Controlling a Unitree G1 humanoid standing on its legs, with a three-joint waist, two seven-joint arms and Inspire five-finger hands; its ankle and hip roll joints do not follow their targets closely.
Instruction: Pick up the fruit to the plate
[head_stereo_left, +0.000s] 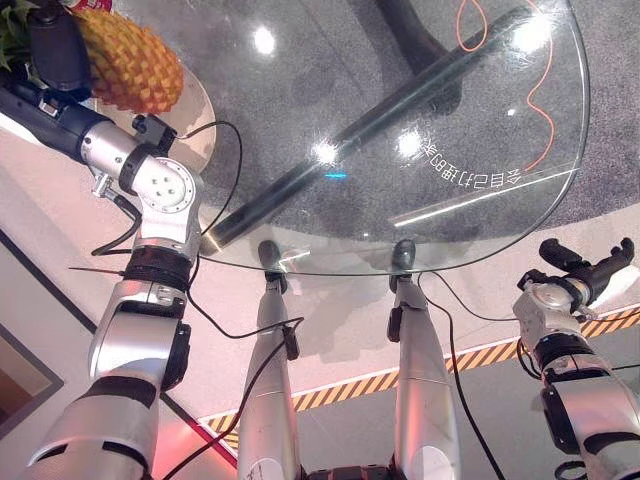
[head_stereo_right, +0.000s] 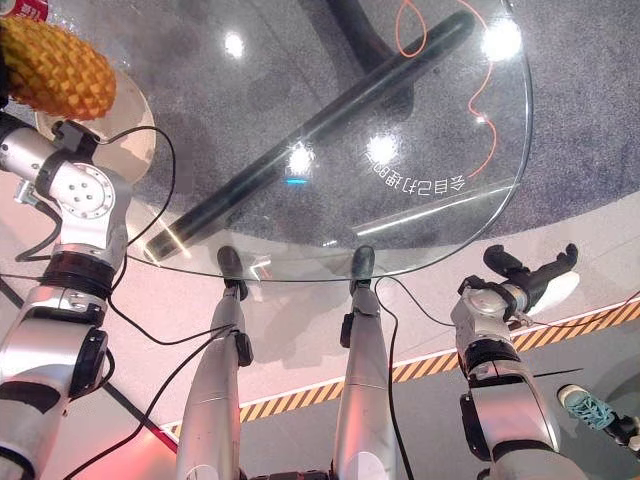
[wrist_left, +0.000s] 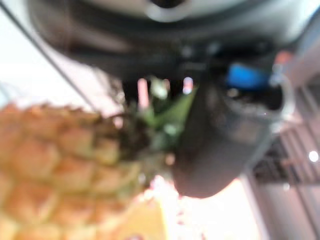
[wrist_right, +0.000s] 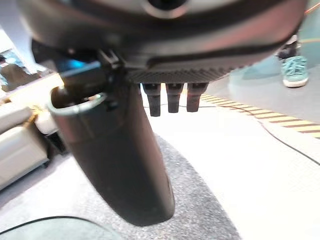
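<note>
Right hand (head_stereo_left: 585, 268) fingers relaxed (empty); left hand (head_stereo_left: 58, 50) grips pineapple (head_stereo_left: 130, 62).

The scene holds one pineapple (head_stereo_left: 128, 62), one round plate (head_stereo_right: 128, 130) under it, one round glass table (head_stereo_left: 480, 150), two robot hands, left (head_stereo_left: 55, 50) and right (head_stereo_left: 585, 268), and one person's teal shoe (head_stereo_right: 587, 405).

Showroom: hazard-striped floor (head_stereo_left: 420, 375), sofas (wrist_right: 20, 145)
</note>
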